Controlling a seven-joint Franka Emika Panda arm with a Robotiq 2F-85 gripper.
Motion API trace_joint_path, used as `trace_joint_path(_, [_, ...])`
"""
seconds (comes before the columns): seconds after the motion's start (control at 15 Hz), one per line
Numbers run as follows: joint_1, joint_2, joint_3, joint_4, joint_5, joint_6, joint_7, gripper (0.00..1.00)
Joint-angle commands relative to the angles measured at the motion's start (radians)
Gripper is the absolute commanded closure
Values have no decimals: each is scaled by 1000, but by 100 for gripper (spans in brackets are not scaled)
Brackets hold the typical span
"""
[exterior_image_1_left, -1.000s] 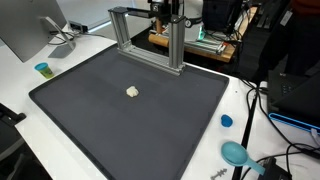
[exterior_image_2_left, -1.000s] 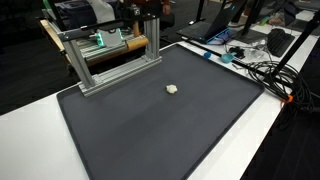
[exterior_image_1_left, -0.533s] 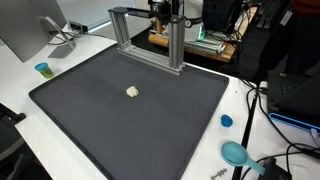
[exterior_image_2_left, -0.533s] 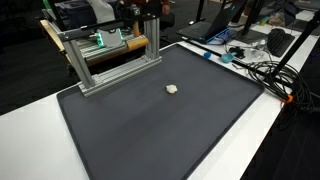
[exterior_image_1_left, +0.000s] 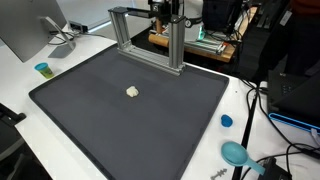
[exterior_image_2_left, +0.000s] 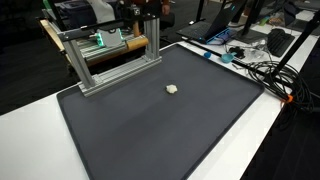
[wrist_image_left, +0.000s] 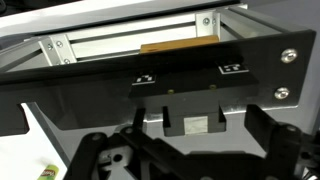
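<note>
Wrist cam: gripper (wrist_image_left: 186, 162) sits low in the pic, w/ its black links splayed far out to either side, so I read the fingers as wide open, a black block with a pale square between them. The tips both show, pointing up on either side of the middle.

Straight ahead of the cam is the alu frame (wrist_image_left: 118, 45), its silver rails running across the top of the view and a brown strip (wrist_image_left: 175, 45) in front of them. That frame is the closest thing to the gripper. In both exterior views it stands upright at the far edge of the dark mat (exterior_image_1_left: 120, 135), one post (exterior_image_1_left: 178, 45) planted on the mat's border (the arm is a dark shape behind it, hard to pick out).

A small pale lump (exterior_image_1_left: 133, 91) lies alone on the mat, roughly mid-mat, toward the frame side and well apart from both frame and gripper; it also shows in an exterior view (exterior_image_2_left: 172, 88).

Off the mat, on the white table (exterior_image_1_left: 20, 100): a teal cup (exterior_image_1_left: 42, 69) near the monitor (exterior_image_1_left: 25, 30), a blue cap (exterior_image_1_left: 226, 121) just beside the mat's edge, and a teal scoop (exterior_image_1_left: 236, 153) near the corner. Cables (exterior_image_2_left: 262, 68) are bunched at the table's end.
</note>
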Motion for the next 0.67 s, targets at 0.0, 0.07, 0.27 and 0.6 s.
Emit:
trace_joint_path(0.0, [4, 0, -4, 2, -3, -3, 2, 0])
trace_joint_path(0.07, [4, 0, -4, 2, -3, -3, 2, 0])
trace_joint_path(0.27, [4, 0, -4, 2, -3, -3, 2, 0])
trace_joint_path(0.6, [-20, 1, 37, 2, -53, 11, 51, 0])
